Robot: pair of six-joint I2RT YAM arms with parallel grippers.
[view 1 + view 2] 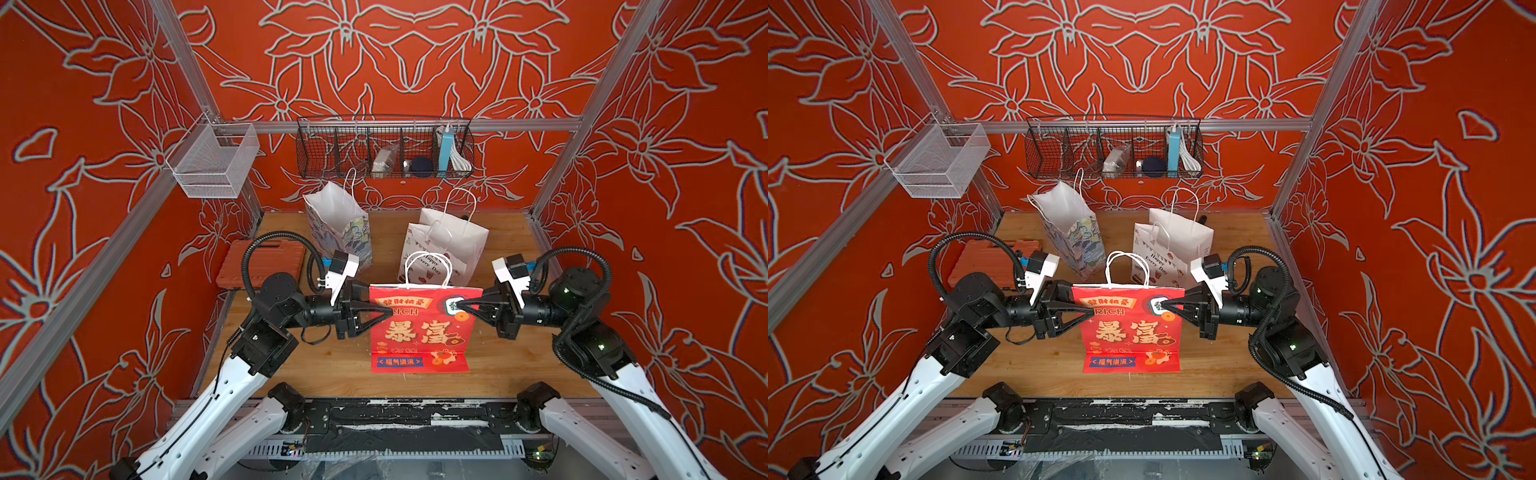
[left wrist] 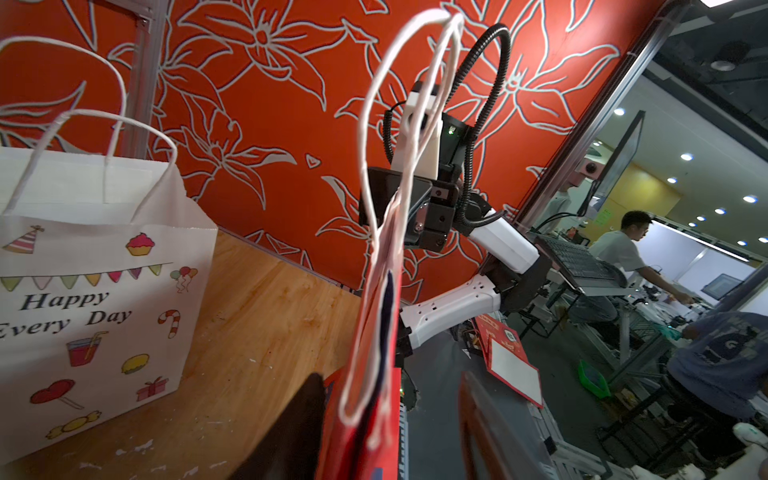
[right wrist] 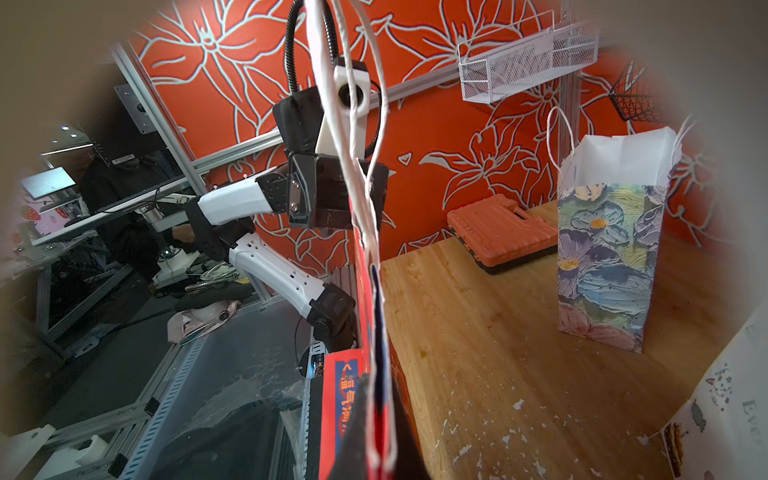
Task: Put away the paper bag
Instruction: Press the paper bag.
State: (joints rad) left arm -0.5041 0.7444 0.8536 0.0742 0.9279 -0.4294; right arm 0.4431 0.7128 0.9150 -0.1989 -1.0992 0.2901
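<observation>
Between flowered red walls [image 1: 374, 62], the red paper bag [image 1: 419, 332] is held up above the wooden table [image 1: 316, 365], near the middle. The right gripper [image 1: 459, 306] pinches its right edge; the left gripper [image 1: 390, 311] has jaws spread around its left edge.

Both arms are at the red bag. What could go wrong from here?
1. The left tool looks open around the red paper bag, so only the right tool pinches an upper corner: the bag may swing or tear.
2. Its loose white handles could snag a wrist camera.
3. The Happy Every Day bag stands just behind: easy to knock over.
</observation>
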